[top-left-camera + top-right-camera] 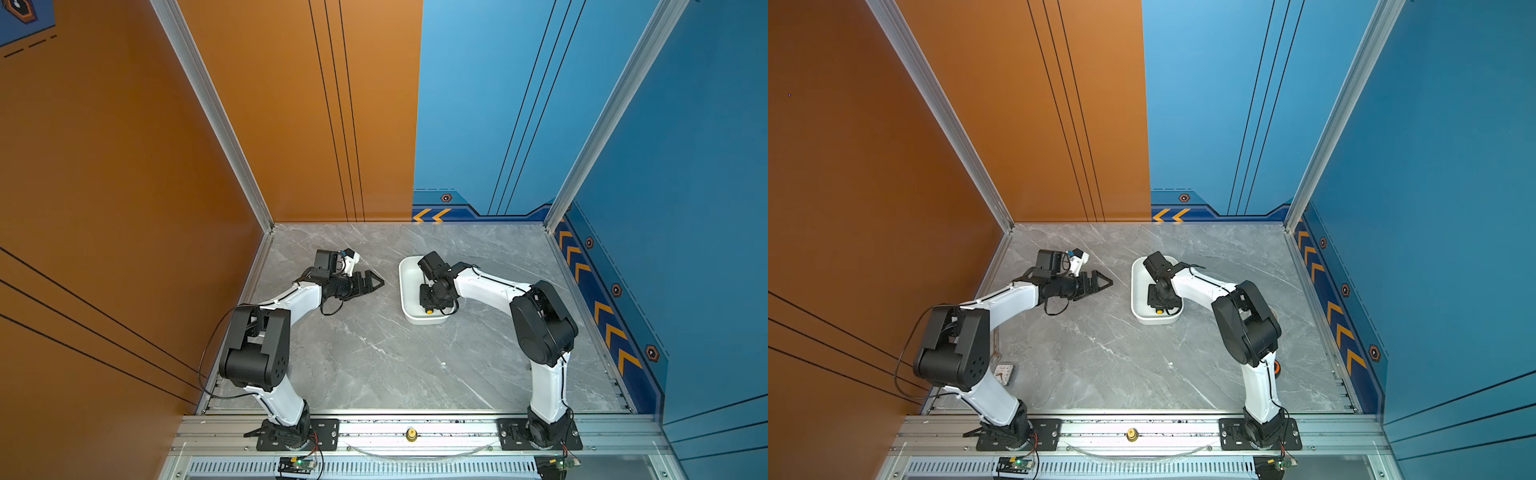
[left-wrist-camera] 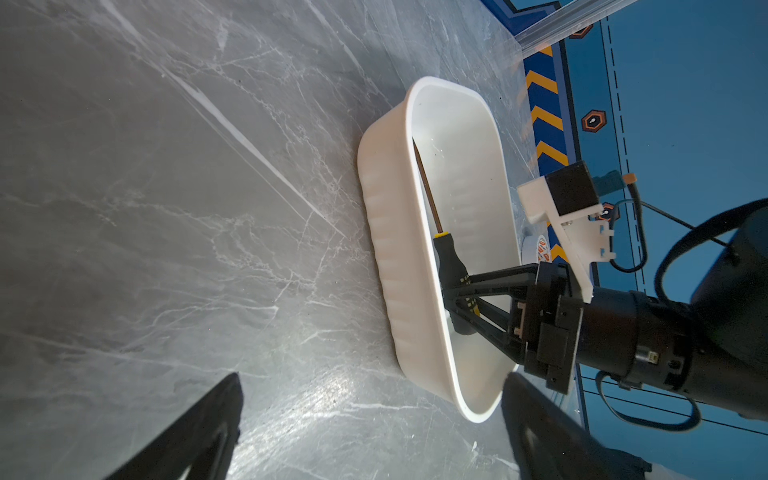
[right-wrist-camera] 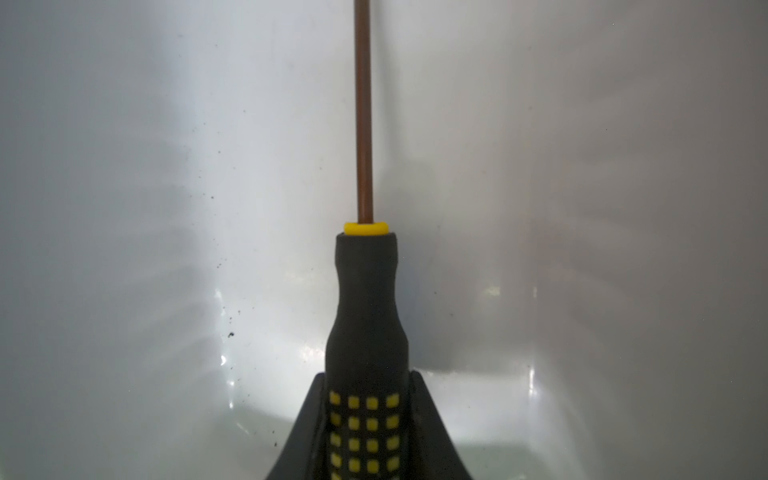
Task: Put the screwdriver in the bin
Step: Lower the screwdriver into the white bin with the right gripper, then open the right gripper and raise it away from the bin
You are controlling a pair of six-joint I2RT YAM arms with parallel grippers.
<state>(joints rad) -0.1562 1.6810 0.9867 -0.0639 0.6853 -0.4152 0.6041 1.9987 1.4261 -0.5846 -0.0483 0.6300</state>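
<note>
Closest to the left wrist camera are two dark fingers (image 2: 195,432) of the left gripper (image 1: 377,284), which stand wide apart over the grey table (image 1: 365,357). This gripper hangs just left of the bin (image 1: 402,286) and points at its long side wall. The bin, white and shallow with rounded corners, lies with its length running away from the arm bases. Inside it is the screwdriver (image 2: 451,264). Its thin shaft points toward the bin's far end, and its yellow butt shows toward the bin's near end in both top views. The right gripper (image 3: 368,415) reaches down into the bin from the bin's right side. It is clamped on the black handle where the yellow dots are, one finger on each side. Whether the screwdriver touches the bin's floor cannot be told. Dark specks dot that floor beside the shaft. Beyond the bin's right wall, a small white round thing (image 2: 540,249) with orange marks sits on the table.
</note>
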